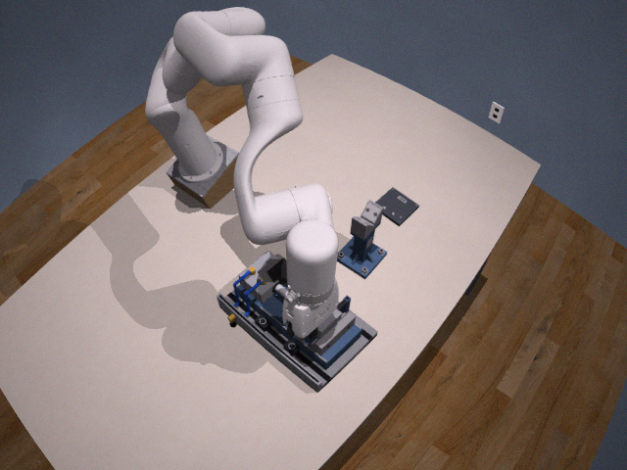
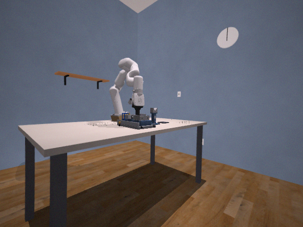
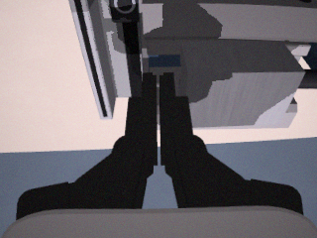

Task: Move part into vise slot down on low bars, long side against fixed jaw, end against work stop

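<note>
The dark infeed plate [image 1: 397, 205] lies bare at the back right. The V-block [image 1: 365, 218] on its blue base stands empty beside it. My arm reaches straight down over the vise [image 1: 299, 321], and its wrist hides the gap between the jaws in the top view. In the wrist view my gripper [image 3: 158, 92] is shut with nothing between the fingers. Its tips are at the left end of a grey block, the part [image 3: 221, 47], which lies between the jaws. I cannot tell whether the tips touch the part.
A dark rod with a ring head [image 3: 125, 3] runs down just left of the fingertips. Blue air hoses and yellow fittings [image 1: 244, 288] sit at the vise's near-left end. Black knobs [image 1: 262, 321] line its front rail. The arm's base [image 1: 202, 174] is at the back left.
</note>
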